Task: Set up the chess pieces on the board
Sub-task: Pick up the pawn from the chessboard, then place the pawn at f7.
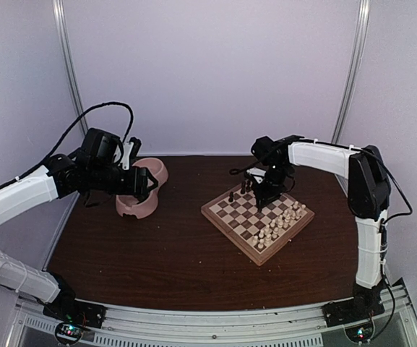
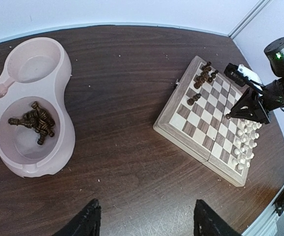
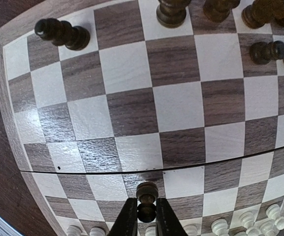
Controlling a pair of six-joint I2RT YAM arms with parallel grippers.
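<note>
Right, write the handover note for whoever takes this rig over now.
Right gripper: shut on one dark piece, low over the middle of the board.
Left gripper: open, empty, near the pink bowl.
Done: a few placed dark chessmen stand at one board edge; pale pieces line the opposite edge.
Left: set the held piece, then move the pile of dark chessmen from one bowl compartment.
</note>
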